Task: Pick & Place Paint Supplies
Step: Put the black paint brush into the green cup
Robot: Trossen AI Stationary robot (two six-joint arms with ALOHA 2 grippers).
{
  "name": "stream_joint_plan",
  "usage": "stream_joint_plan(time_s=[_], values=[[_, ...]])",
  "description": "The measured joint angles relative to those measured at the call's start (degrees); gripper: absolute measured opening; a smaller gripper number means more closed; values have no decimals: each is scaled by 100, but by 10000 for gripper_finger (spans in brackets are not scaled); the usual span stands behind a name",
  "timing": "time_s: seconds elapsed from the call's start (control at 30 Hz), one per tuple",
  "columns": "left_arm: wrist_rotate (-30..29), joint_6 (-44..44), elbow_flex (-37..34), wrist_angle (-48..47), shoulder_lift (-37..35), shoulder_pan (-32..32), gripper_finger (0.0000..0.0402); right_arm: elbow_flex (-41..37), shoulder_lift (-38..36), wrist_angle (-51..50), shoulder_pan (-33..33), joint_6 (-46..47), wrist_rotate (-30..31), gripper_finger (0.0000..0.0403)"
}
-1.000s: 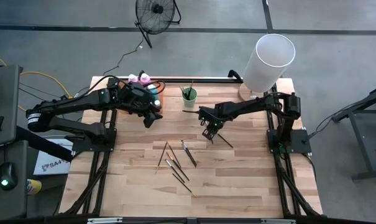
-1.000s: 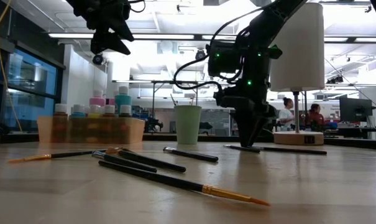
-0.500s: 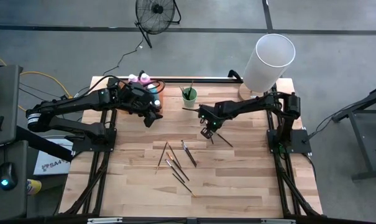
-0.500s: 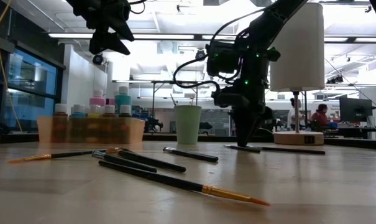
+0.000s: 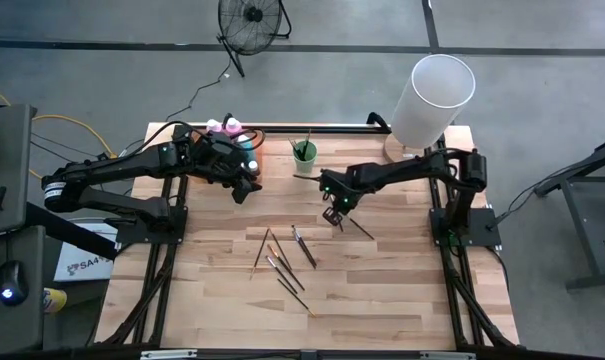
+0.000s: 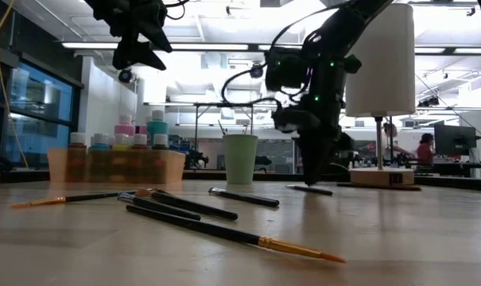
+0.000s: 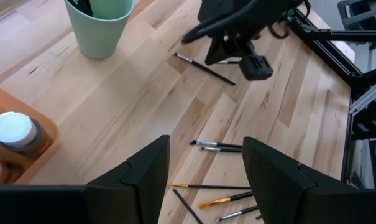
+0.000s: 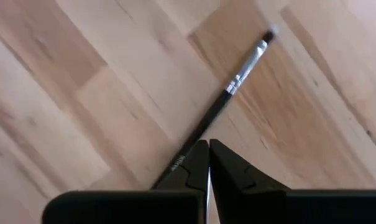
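R gripper [image 5: 331, 213] sits just right of centre in the high view, pointing down at the table [image 5: 382, 290], fingers [image 8: 194, 165] pinched fully together near the silver collar end of a brush [image 8: 228, 93]. Brush [image 5: 357, 226] w/ silver collar and tip toward upper right of the R wrist view is another one, lying on the table; in the high view the held one runs down-right from the gripper. Can't tell if it's off the wood or touching.

L gripper [image 5: 244, 188] is upper left of centre, up above the table next to the orange tray [image 5: 254, 158], fingers [image 7: 141, 171] apart, holding nothing.

Paint bottles [image 6: 117, 151] stand in the tray, left side of the low view; pink and blue ones [image 6: 149, 127] are taller at the back. Green cup [image 5: 304, 153] is top centre w/ brushes in it. Another brush [image 6: 244, 197] lies near the cup. Loose brushes [image 5: 287, 260] are scattered centre, below both grippers, some crossing. White cylinder [image 5: 432, 98] at upper right.
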Motion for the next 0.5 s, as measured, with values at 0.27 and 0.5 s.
stream_joint_plan(time_s=[0.27,0.5], values=[[0,-4,0,0,-2,0,200,4,-652,-25,-5,125,306,3],[0,-4,0,0,-2,0,200,40,-1521,969,1,83,1161,3]])
